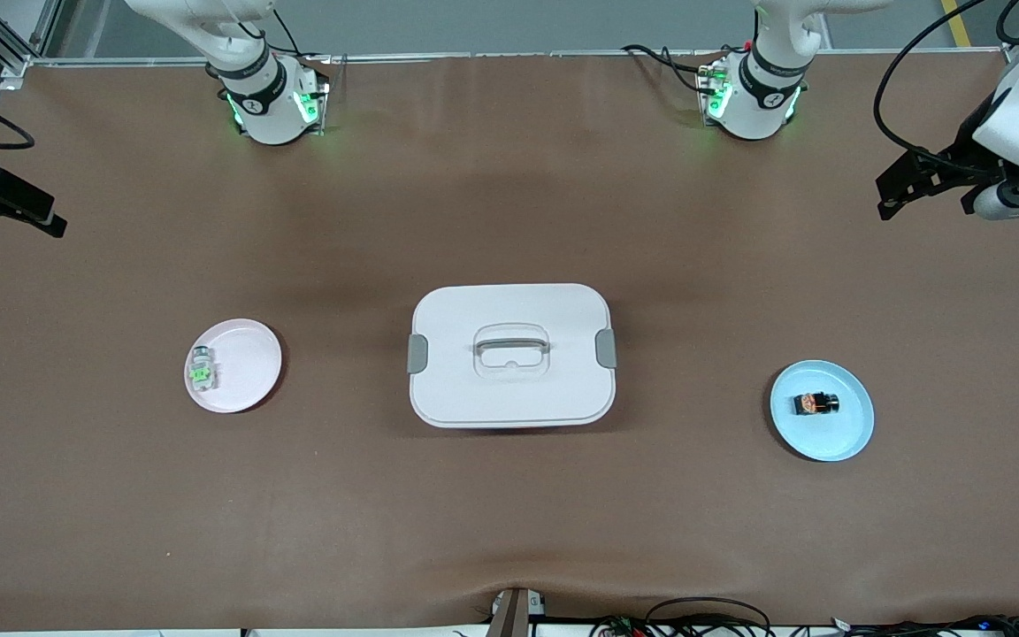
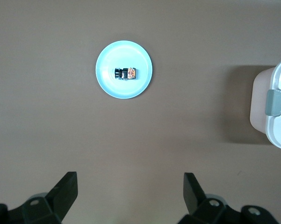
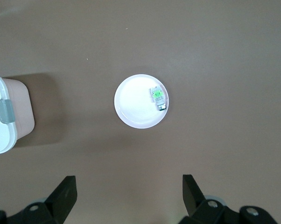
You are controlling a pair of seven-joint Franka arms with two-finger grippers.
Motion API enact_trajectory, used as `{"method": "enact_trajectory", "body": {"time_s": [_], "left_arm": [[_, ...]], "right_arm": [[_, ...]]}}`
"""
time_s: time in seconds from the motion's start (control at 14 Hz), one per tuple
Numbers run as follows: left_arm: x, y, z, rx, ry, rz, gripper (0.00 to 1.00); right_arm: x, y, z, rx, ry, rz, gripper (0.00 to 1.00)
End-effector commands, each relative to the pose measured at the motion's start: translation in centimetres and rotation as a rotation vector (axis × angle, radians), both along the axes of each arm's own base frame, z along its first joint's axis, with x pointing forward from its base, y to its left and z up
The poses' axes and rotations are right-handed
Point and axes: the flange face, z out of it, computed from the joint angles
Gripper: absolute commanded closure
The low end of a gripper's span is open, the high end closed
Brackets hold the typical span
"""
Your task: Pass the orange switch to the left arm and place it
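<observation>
Sitting on the brown table (image 1: 509,531), at its middle: the white box (image 1: 510,354), lid on, grey clips at both ends. Lying on the blue plate (image 1: 822,410) toward the left arm's end of the table, well apart from the box: the orange switch (image 1: 815,403), dark with its orange mark facing up, touched by nothing. Resting on the pink plate (image 1: 233,365) toward the right arm's end: a pale clear part with a green mark (image 1: 201,371), close to the plate's rim. Hanging high over the left arm's end of the table, with nothing between the fingers: the left gripper (image 1: 925,181), fingers spread wide apart in the left wrist view, plate and switch showing far below. Waiting high over the right arm's end: the right gripper (image 1: 5,205), fingers likewise wide apart and holding nothing, pink plate in sight beneath in the right wrist view.
</observation>
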Motion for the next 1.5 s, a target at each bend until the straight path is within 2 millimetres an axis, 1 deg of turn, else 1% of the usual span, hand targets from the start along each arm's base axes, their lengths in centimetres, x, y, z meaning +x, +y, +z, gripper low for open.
{"method": "enact_trajectory", "body": {"time_s": [0.0,0.64,1.43], "left_arm": [[-0.14,0.05,0.39,-0.013,-0.012,-0.015,0.00],[-0.21,0.22,0.65,-0.012,-0.014,-0.015,0.00],[0.19,-0.05,0.86,-0.014,-0.017,-0.033,0.00]], "right_arm": [[-0.93,-0.08,0.29,0.008,-0.012,-0.010,0.00],[-0.88,-0.09,0.33,0.008,-0.016,-0.011,0.00],[-0.88,-0.17,0.40,0.008,-0.018,-0.012,0.00]]}}
